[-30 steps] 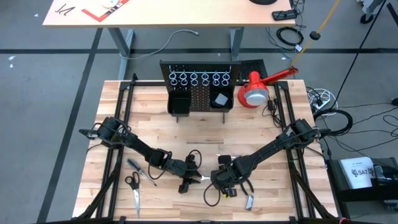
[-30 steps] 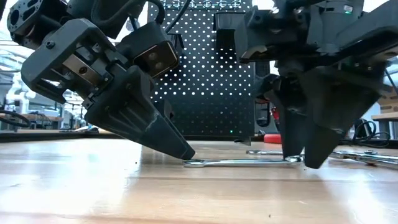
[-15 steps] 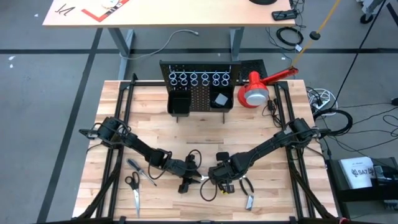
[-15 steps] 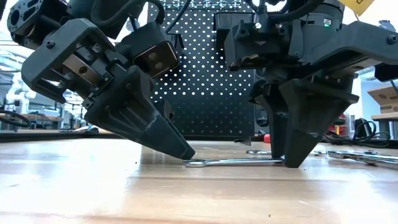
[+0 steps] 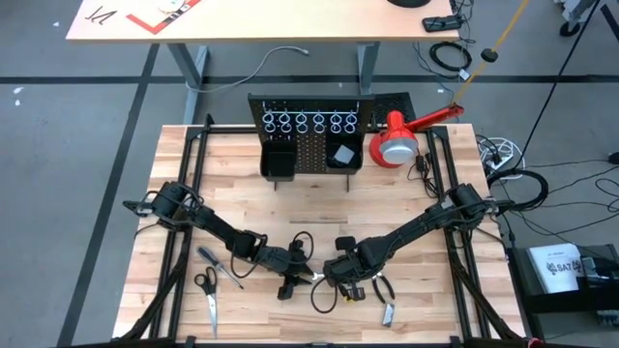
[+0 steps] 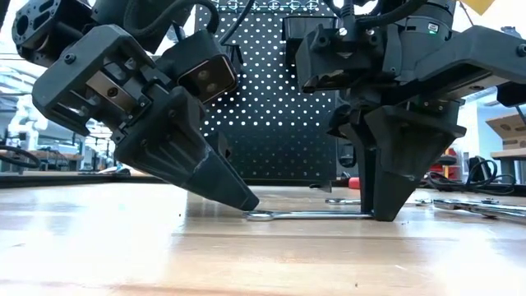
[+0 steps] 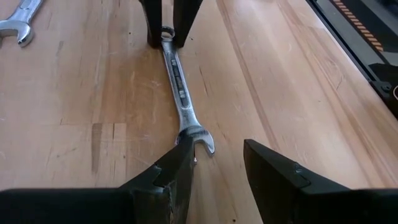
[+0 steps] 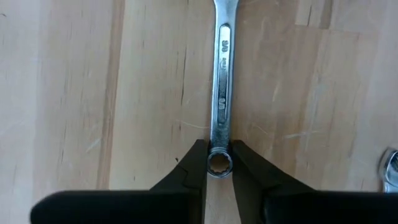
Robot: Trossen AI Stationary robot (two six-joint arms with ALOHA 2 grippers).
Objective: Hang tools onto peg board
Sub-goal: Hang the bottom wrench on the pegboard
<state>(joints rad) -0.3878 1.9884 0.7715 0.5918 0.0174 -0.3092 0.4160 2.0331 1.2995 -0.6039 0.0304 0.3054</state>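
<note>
A silver wrench [image 7: 178, 81] lies flat on the wooden table, lengthwise left to right, between my two grippers; it also shows in the low view [image 6: 316, 215]. My right gripper [image 5: 335, 276] is shut on its ring end and points down. My left gripper [image 5: 295, 280] is open at the wrench's open-jaw end [image 7: 198, 137], slanting down, fingertips near the table. The black peg board [image 5: 309, 145] stands at the table's far edge, with a row of silver rings [image 5: 309, 122] and two black bins. My right gripper pinches the wrench's ring end [image 8: 219, 163] between its two fingers, coming from above and pointing down, the fingers across the wrench. The wrench lies flat on the table. My left gripper has one fingertip [image 7: 184, 152] right at the open-jaw end; I cannot tell whether it touches.
A second wrench [image 7: 18, 22] lies near the right arm. Scissors [image 5: 206, 290] and a thin screwdriver [image 5: 221, 267] lie at the near left. Black-handled pliers [image 5: 382, 288] lie near right. A red-and-white lamp [image 5: 397, 143] stands right of the peg board.
My right gripper has moved a little toward the table's left, along the wrench, and now stands at its ring end. The wrench has stayed flat on the table.
</note>
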